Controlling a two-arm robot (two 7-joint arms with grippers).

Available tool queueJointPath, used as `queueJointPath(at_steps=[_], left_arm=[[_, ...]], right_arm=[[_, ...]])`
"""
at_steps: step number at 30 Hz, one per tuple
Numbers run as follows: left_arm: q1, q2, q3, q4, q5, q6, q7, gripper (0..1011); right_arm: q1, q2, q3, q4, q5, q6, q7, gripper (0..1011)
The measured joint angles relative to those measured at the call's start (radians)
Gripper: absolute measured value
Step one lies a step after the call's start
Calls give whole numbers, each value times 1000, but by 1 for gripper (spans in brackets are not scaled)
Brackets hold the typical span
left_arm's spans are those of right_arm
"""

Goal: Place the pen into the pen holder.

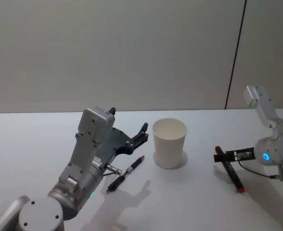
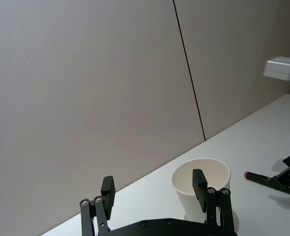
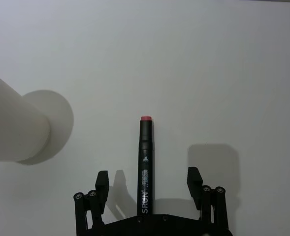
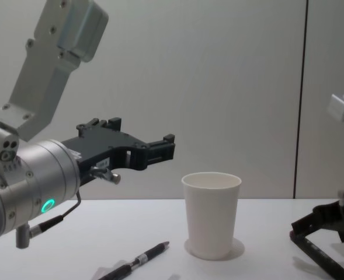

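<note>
Where the pen holder (image 1: pixel 170 144) stands, upright on the white table (image 1: pixel 30 139) approx. mid-scene, its mouth faces up & the inside shows plain white. A slim pen (image 1: pixel 126 174), black, lies flat on the table near the pen holder's base, on the robot's left of it, not touching. A black marker (image 3: pixel 145 162) w/ a red end cap sits to the robot's right of the pen holder, well apart from it, red end toward it.

The left gripper (image 2: pixel 153 183) hangs above the table over the slim pen. The forearm rises steeply behind it, the wrist is approx. level, and it points fwd toward the pen holder's upper part. Its fingers (image 2: pixel 199 183) are spread wide apart. A green light (image 4: pixel 45 205) shows on that wrist.

The right gripper (image 3: pixel 148 176) sits low by the table at the right, aimed toward the pen holder. Its fingers are spread w/ the marker running lengthwise btwn them, neither pad touching it. A blue ring light (image 1: pixel 266 156) glows on that wrist.

White print runs along the marker barrel and reads approx. "SRON". The smaller print beside it is too small to tell.
</note>
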Motion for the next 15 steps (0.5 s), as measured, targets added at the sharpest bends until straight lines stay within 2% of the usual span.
queueJointPath(at_steps=[15], left_arm=[[0,0,0,0,0,0,0,1004]], right_arm=[[24,-21,-9,57,-14,-29,8,1002]])
